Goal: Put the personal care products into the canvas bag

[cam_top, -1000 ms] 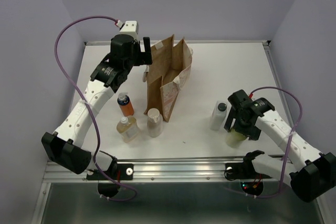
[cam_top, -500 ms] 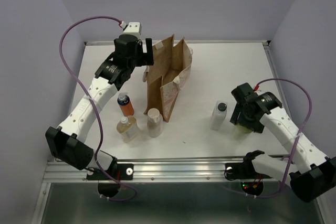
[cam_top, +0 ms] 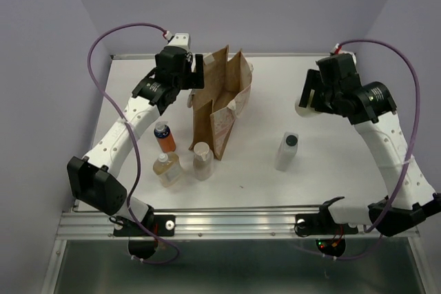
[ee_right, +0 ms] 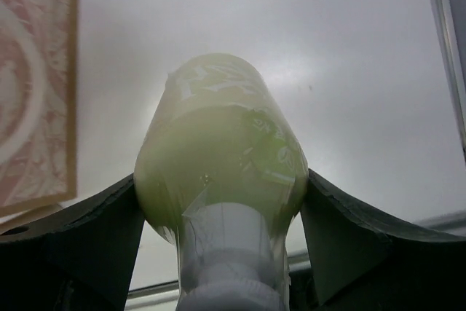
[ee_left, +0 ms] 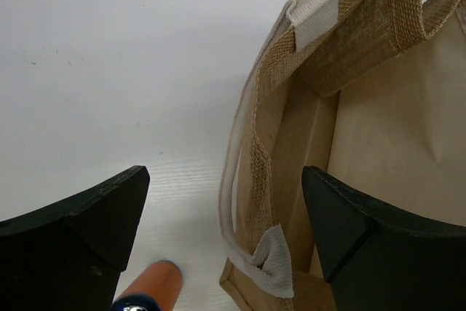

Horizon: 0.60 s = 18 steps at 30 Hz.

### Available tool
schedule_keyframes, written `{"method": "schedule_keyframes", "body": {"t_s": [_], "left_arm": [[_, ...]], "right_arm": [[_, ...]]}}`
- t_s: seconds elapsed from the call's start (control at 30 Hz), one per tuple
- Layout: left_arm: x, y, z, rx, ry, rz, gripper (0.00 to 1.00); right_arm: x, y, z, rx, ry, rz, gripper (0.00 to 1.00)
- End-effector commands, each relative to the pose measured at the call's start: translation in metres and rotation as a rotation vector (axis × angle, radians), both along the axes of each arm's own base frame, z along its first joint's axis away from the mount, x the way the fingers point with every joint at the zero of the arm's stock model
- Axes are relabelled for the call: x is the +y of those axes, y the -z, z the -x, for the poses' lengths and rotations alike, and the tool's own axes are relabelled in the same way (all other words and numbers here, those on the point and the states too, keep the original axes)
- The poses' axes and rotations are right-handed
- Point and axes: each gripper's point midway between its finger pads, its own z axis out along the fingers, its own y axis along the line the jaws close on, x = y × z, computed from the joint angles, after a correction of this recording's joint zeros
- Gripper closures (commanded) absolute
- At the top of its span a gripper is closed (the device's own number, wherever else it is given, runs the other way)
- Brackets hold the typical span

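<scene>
Nothing is bagged yet: right gripper [ee_right: 222, 202] clasps the yellow-green bottle [ee_right: 226, 151] aloft, left gripper [ee_left: 224, 172] gapes by the canvas bag [cam_top: 220, 101], while orange [cam_top: 164, 137], amber [cam_top: 167, 168], beige [cam_top: 202, 160] and black-capped [cam_top: 287, 151] bottles wait outside.

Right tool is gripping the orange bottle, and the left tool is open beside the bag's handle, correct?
Not quite. The right wrist view shows the right tool shut on the yellow-green bottle, not the orange bottle, which stands untouched near the canvas bag. The left tool is open beside the bag's handle, as you said.
</scene>
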Motion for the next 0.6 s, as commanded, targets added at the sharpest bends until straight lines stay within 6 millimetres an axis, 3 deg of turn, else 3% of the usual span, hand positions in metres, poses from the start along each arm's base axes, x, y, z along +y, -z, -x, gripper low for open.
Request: {"method": "schedule_keyframes", "body": {"t_s": [0.0, 0.03, 0.1, 0.13, 0.17, 0.2, 0.23, 0.3, 0.37, 0.43, 0.47, 0.53, 0.57], "left_arm": [[-0.003, -0.015, -0.006, -0.039, 0.0, 0.011, 0.01], [-0.004, -0.013, -0.007, -0.031, 0.002, 0.01, 0.01], [-0.006, -0.01, -0.008, -0.025, 0.005, 0.015, 0.01], [-0.007, -0.008, -0.008, -0.019, 0.006, 0.016, 0.01], [-0.007, -0.006, -0.008, -0.015, 0.006, 0.015, 0.01], [-0.008, -0.005, -0.009, -0.009, 0.004, 0.02, 0.02], [-0.009, -0.002, -0.009, -0.006, 0.006, 0.022, 0.05], [-0.011, -0.002, -0.01, -0.006, 0.011, 0.029, 0.1], [-0.013, -0.002, -0.011, -0.009, 0.017, 0.04, 0.21], [-0.017, -0.002, -0.011, -0.006, 0.032, 0.051, 0.31], [-0.018, -0.002, -0.011, -0.006, 0.033, 0.06, 0.38], [-0.021, -0.003, -0.011, -0.011, 0.045, 0.071, 0.43], [-0.022, -0.002, -0.011, -0.01, 0.047, 0.075, 0.54]], "right_arm": [[0.05, -0.091, -0.075, -0.331, -0.213, -0.084, 0.99], [0.057, -0.124, -0.083, -0.417, -0.241, -0.114, 0.99], [0.093, -0.137, -0.104, -0.446, -0.379, -0.162, 0.99], [0.11, -0.144, -0.107, -0.458, -0.441, -0.185, 0.99], [0.129, -0.168, -0.103, -0.51, -0.527, -0.223, 0.99], [0.149, -0.16, -0.116, -0.486, -0.568, -0.221, 0.99], [0.171, -0.18, -0.107, -0.536, -0.639, -0.232, 0.99], [0.204, -0.173, -0.119, -0.528, -0.712, -0.248, 0.99], [0.237, -0.183, -0.111, -0.546, -0.833, -0.31, 0.99], [0.256, -0.176, -0.114, -0.532, -0.867, -0.315, 0.99], [0.268, -0.162, -0.121, -0.504, -0.877, -0.309, 0.99], [0.279, -0.152, -0.125, -0.489, -0.887, -0.31, 0.99], [0.282, -0.144, -0.129, -0.472, -0.882, -0.311, 0.99]]}}
